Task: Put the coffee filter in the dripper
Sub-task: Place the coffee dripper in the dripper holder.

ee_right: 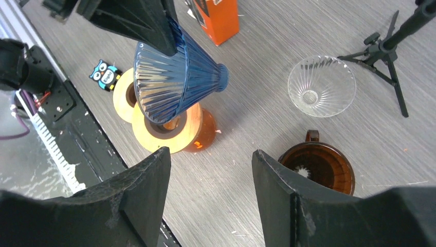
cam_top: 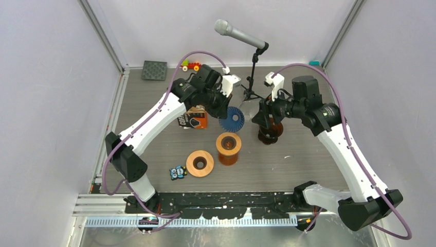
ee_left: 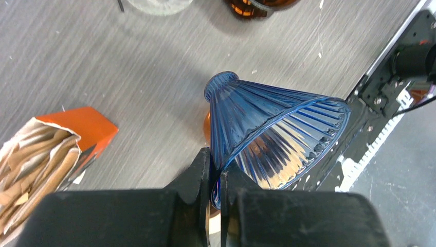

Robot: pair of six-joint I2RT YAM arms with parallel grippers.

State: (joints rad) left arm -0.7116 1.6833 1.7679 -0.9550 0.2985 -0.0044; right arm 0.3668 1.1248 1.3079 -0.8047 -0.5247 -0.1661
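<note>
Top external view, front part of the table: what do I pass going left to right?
owl card → flat wooden ring → amber stand with a wooden collar → dark brown dripper. The blue dripper lines up with the stand, so it is left out.

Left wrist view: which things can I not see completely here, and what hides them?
- Filter box: cut off by the left edge.
- Amber vessel: mostly hidden behind the blue dripper.
- Clear glass dripper: cut off by the top edge.
- Blue dripper's near rim: covered by the left end effector clamping it.
</note>
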